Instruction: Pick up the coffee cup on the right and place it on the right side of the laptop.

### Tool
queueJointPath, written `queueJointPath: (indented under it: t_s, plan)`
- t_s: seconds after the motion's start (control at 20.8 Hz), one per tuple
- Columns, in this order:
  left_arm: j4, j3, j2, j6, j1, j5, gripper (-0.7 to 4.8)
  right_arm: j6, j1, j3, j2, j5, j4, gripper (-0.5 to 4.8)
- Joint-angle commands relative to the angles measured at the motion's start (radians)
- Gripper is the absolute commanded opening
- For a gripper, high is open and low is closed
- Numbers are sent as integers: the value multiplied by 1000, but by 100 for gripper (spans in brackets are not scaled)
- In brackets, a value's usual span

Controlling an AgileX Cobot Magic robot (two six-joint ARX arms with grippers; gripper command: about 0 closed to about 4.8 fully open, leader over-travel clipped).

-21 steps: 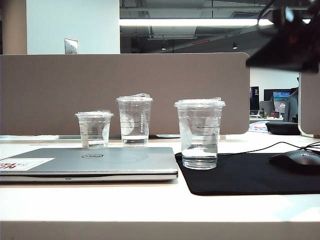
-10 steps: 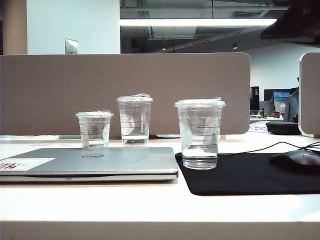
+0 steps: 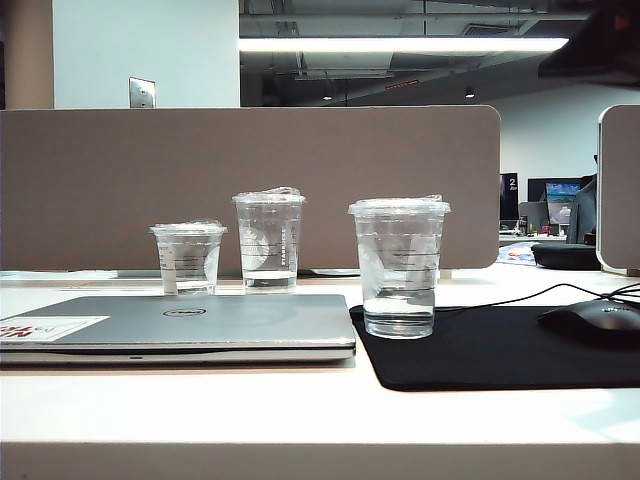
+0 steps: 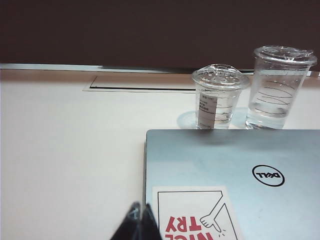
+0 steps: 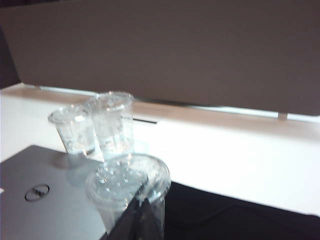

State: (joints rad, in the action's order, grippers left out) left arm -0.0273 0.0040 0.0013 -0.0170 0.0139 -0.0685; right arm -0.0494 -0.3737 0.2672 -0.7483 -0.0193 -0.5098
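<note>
Clear plastic coffee cup (image 5: pixel 127 192) stands upright, just beyond the closed right gripper (image 5: pixel 137 220), perhaps below it. Left gripper (image 4: pixel 140 222), closed too, hovers by the silver-grey laptop (image 4: pixel 220 165).

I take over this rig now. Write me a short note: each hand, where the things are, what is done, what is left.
Left hand: shut, empty, above the laptop's stickered corner.
Right hand: shut, empty, above the coffee cup.
Coffee cup: upright on the black mat, just right of the laptop, not held.
Other two cups: behind the laptop.
Done: cup looks placed.
Left: probably only moving the arms clear.
</note>
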Motion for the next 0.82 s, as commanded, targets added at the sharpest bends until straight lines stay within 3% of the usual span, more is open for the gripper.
queueJointPath:
  t_s: [0.05,0.82]
  plan:
    - [6,3,0,2,1,-3,-5,-3,0,6,1,22,32,-9]
    - [6,3,0,2,1,-3,-5,-3,0,5,0,24,67,-9]
